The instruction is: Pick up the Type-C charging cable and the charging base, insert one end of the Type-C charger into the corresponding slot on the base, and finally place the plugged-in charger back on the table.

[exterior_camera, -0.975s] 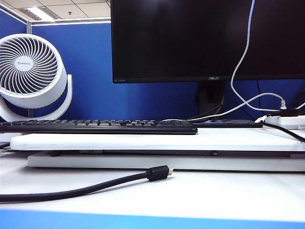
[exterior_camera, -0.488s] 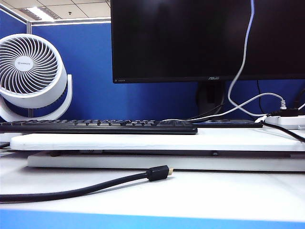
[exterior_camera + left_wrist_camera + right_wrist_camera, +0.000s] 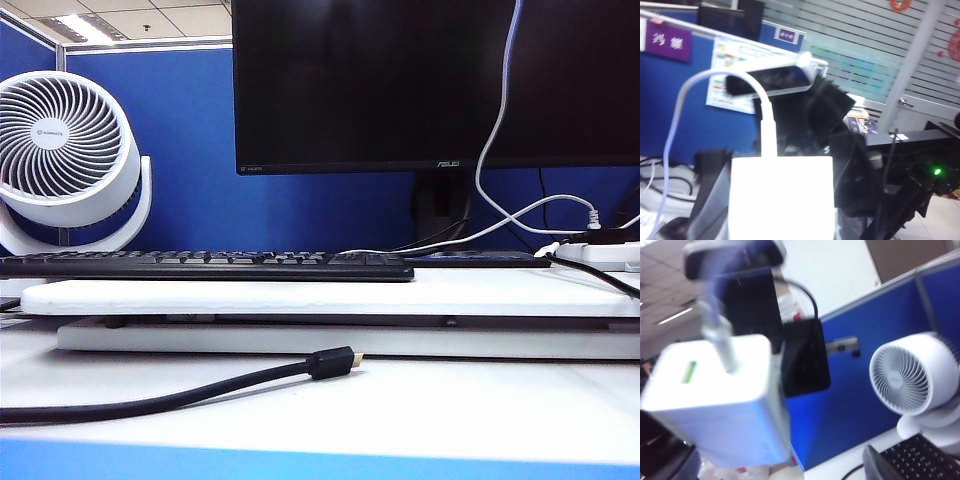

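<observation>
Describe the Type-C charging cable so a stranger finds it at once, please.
Across the black monitor's right half the Type-C charging cable hangs from above, where the left end effector holds the charging base; the right end effector is near, out of view. Unlike the thick black cable on the table, it is thin and white.

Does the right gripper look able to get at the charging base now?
Probably yes. The charging base hangs close before the right gripper's wrist camera with nothing between. The left gripper holds it and the Type-C charging cable is plugged in, so only its free sides are open.
</observation>
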Robot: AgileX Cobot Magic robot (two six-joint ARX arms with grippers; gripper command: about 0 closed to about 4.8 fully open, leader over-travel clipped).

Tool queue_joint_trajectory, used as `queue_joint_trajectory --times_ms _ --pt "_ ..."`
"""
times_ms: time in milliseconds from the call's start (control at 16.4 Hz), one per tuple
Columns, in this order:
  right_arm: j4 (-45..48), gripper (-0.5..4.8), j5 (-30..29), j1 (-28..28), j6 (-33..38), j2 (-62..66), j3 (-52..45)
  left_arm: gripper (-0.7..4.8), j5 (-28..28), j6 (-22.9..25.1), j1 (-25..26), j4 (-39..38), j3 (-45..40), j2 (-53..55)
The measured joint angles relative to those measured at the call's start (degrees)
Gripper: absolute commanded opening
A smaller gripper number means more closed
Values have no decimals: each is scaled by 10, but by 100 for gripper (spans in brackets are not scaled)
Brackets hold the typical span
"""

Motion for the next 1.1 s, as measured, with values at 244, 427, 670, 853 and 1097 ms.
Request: queue_joint_trajectory --times_ms 244,427,670,853,1097 --pt "-14 423 2 -24 0 -22 -1 111 -45 38 -1 -28 0 0" --pt "-39 423 0 -45 -1 -39 -1 111 -181 84 -1 -93 0 0" --pt "-32 423 17 -66 -5 -67 0 111 -272 112 -3 -165 0 20" --pt "-2 423 60 -69 -5 -73 0 112 -281 113 -28 -202 -2 75" --pt "15 423 101 -69 -5 -87 1 112 -314 114 -55 -201 -2 154"
